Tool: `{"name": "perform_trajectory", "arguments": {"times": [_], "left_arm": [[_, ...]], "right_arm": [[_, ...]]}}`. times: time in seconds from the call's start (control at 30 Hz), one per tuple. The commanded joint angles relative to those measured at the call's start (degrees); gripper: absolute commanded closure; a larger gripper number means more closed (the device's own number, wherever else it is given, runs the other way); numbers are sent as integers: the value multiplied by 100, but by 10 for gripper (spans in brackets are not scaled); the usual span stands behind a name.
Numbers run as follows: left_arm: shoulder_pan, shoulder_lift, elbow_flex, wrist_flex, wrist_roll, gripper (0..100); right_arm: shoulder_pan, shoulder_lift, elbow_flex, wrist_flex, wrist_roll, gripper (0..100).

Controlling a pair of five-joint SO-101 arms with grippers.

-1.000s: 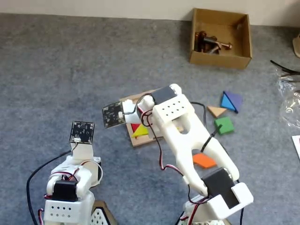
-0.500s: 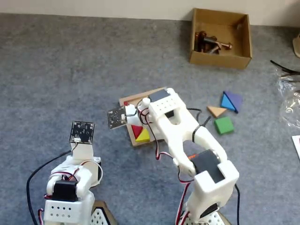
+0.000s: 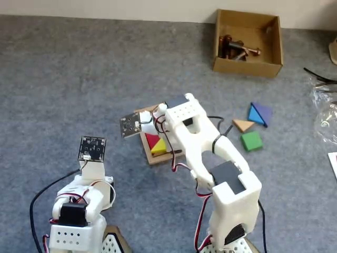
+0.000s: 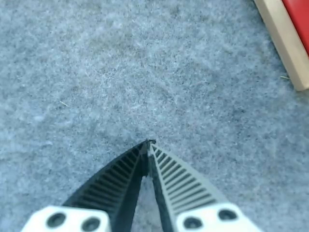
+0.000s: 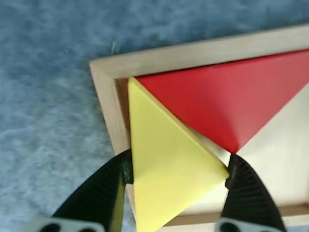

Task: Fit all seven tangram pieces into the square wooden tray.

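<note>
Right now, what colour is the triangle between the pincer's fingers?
Yellow. The triangle in the right pincer shows best in the right wrist view.

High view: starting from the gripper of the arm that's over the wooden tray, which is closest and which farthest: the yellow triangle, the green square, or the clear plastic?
1. yellow triangle: in the tray, held in the right gripper.
2. green square: on the carpet, off to the tray's right.
3. clear plastic: at the table's far right edge.
</note>
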Motion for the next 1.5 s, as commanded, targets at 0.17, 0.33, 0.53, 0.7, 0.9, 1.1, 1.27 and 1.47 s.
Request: {"name": "perform_trajectory", "arguments": {"times": [0.17, 0.33, 0.53, 0.7, 0.9, 1.1, 1.27, 1.47], "left_arm": [[92, -40, 110, -18, 35, 995], [92, -40, 110, -18, 35, 995], [92, -40, 110, -18, 35, 995], [92, -40, 110, -18, 35, 995], [92, -40, 110, -18, 35, 995], [92, -40, 110, -18, 35, 995], [92, -40, 110, -18, 35, 995], [92, -40, 110, -18, 35, 995]], "right_arm": [[75, -57, -365, 303, 44, 796], [75, -57, -365, 418, 35, 795], [136, -75, -382, 365, -369, 693], [145, -48, -558, 418, -369, 692], [145, -84, -549, 426, -404, 690], [127, -171, -681, 1033, -396, 691], [154, -690, -1024, 1587, -422, 691], [277, -1543, -1059, 1886, -1231, 691]]}}
